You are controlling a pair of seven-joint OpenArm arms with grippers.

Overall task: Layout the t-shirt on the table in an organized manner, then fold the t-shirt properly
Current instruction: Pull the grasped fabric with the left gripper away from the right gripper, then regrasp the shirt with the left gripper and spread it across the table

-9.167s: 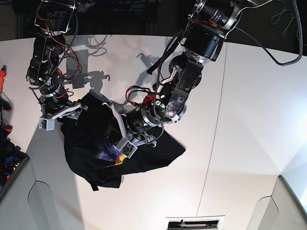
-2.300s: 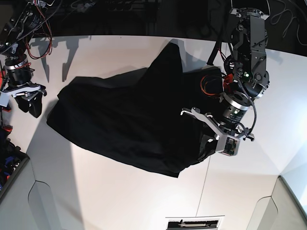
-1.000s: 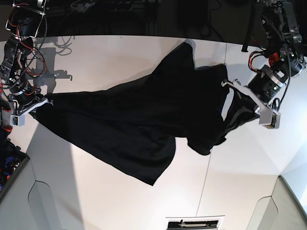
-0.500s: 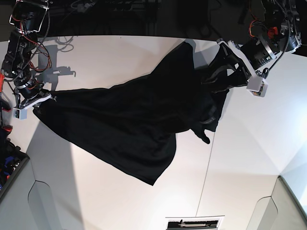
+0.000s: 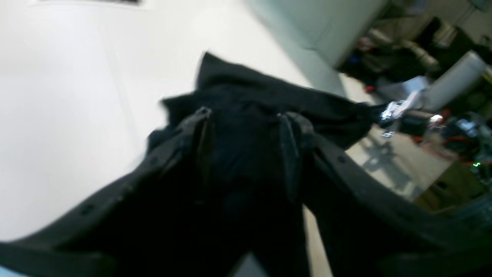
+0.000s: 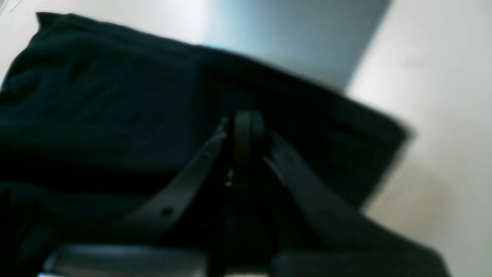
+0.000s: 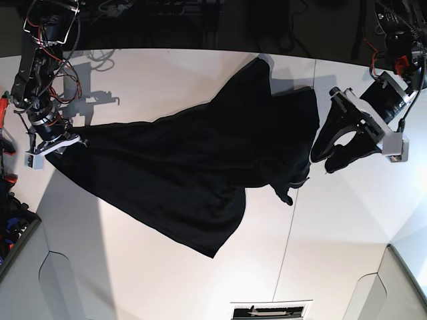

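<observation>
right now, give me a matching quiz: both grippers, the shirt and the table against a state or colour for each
Things:
1. left gripper
2. right gripper
3. t-shirt
4. table

States or colours:
a. white, with thin dark seams
b. jaws apart, nothing between them
c. black, stretched out unevenly across the table
d. shut and empty, above the cloth

Pairs: 1-b, 2-d, 3-c, 4-a
</observation>
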